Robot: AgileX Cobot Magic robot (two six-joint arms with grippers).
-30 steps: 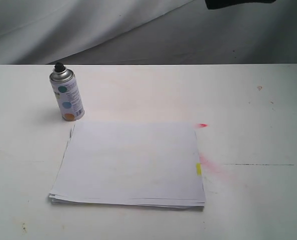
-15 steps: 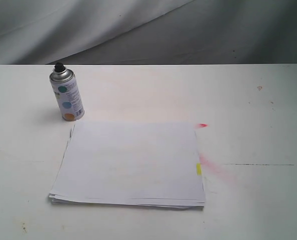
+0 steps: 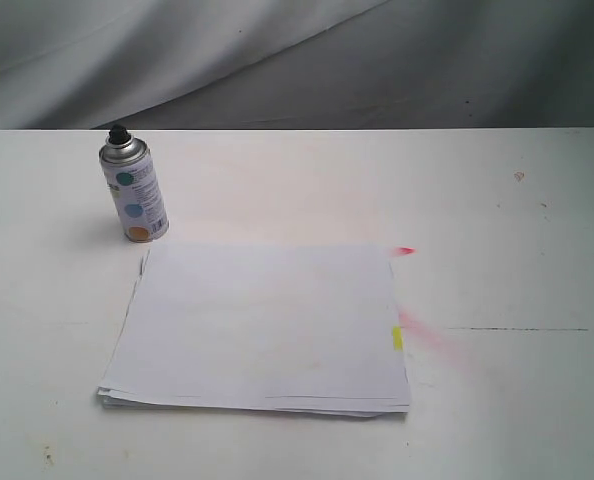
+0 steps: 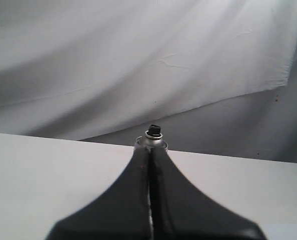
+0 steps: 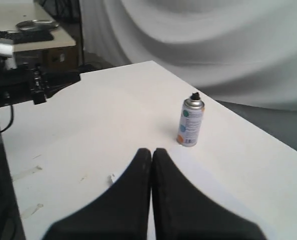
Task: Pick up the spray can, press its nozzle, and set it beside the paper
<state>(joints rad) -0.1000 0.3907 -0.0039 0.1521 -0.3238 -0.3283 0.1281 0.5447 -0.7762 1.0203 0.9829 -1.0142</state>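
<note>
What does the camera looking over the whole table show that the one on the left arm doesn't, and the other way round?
Only the exterior view shows the paper with its yellow tab, the pink stains on the table, and the dotted label of the spray can. Only the left wrist view shows the left arm's black fingers, pressed shut, hiding most of the can. Both show the can's black nozzle, the white table and the grey cloth behind.

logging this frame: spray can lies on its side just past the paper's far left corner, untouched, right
No: the exterior view shows the spray can standing upright, nozzle on top. It is just past the paper's far left corner, untouched.
</note>
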